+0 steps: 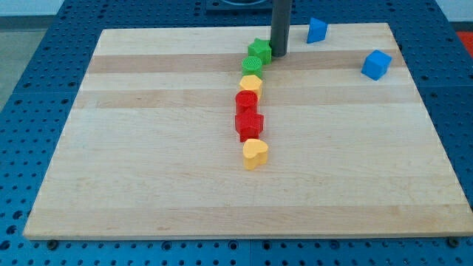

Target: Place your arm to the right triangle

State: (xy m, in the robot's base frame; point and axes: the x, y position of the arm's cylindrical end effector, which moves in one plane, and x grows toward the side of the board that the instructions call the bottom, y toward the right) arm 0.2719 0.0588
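Currently my tip (280,53) rests on the wooden board (148,185) near the view's top, just beside the green star block (259,50), at that block's right edge. Whether the two touch cannot be told. The rod carries nothing and has no jaws; it is a plain dark pusher.

Target, by my reading: the blue triangle-like block (317,29), at the view's top, right of the rod. It lies to the right of my tip and slightly toward the view's top, near but clearly apart, with bare board between. Its shape is only partly legible; it reads as a wedge, so calling it the triangle is a judgement. The task sentence is ambiguous too: "right triangle" may mean the triangle on the right, or the spot to the triangle's right.

A blue cube (376,65) sits further right and lower, well apart from both tip and wedge.

Remaining blocks form a chain running down the board's middle: green star, a second green block (252,65), a yellow block (251,83), two red blocks (247,101) (250,123), and a yellow heart (255,153) at the bottom end. Neighbours appear to touch.

Hidden: the rod's upper part is cut off by the frame's top edge. The rod's base may mask the green star's right edge.

Judged next move: travel rightward, away from the chain.
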